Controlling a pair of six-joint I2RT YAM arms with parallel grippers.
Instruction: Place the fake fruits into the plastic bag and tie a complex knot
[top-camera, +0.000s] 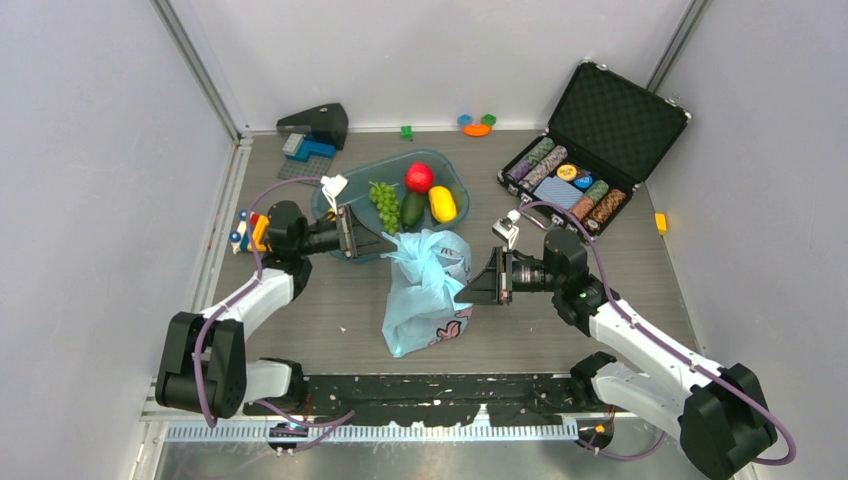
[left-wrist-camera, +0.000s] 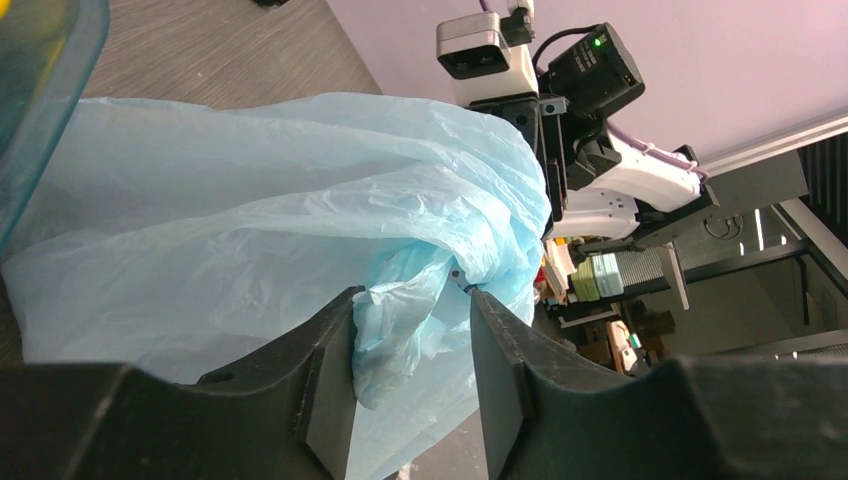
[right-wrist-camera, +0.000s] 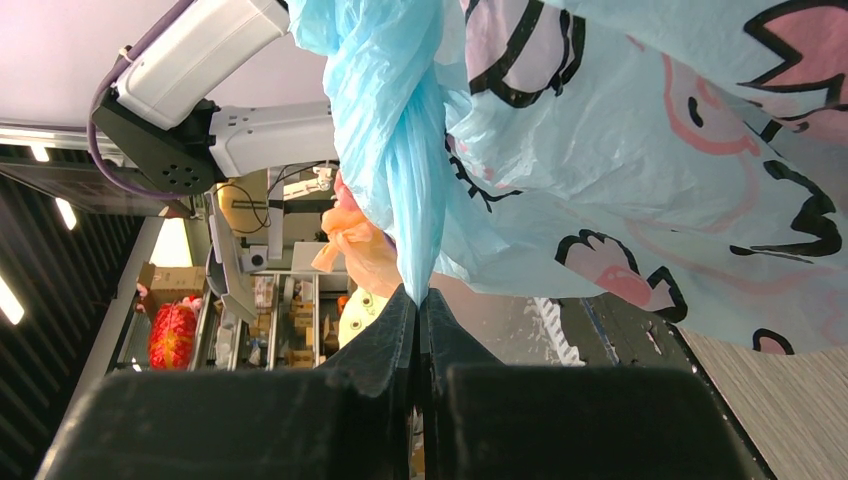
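Note:
The light-blue plastic bag (top-camera: 425, 290) lies in the middle of the table, its bunched top (top-camera: 425, 245) between my two grippers. Green grapes (top-camera: 384, 203), a red apple (top-camera: 419, 177), a dark green fruit (top-camera: 413, 209) and a yellow fruit (top-camera: 442, 204) lie in the clear blue tub (top-camera: 330, 205). My left gripper (top-camera: 385, 243) is open at the bag's upper left. In the left wrist view a fold of the bag (left-wrist-camera: 400, 320) hangs between its spread fingers (left-wrist-camera: 330, 380). My right gripper (right-wrist-camera: 418, 295) is shut on a strip of the bag (right-wrist-camera: 400, 190) at the bag's right side (top-camera: 470, 290).
An open black case of poker chips (top-camera: 590, 150) stands at the back right. Small toy blocks (top-camera: 477, 124) lie along the back wall, and a yellow one (top-camera: 661, 222) at the right. A dark object (top-camera: 315, 125) sits back left. Coloured toys (top-camera: 248, 232) lie by the left arm.

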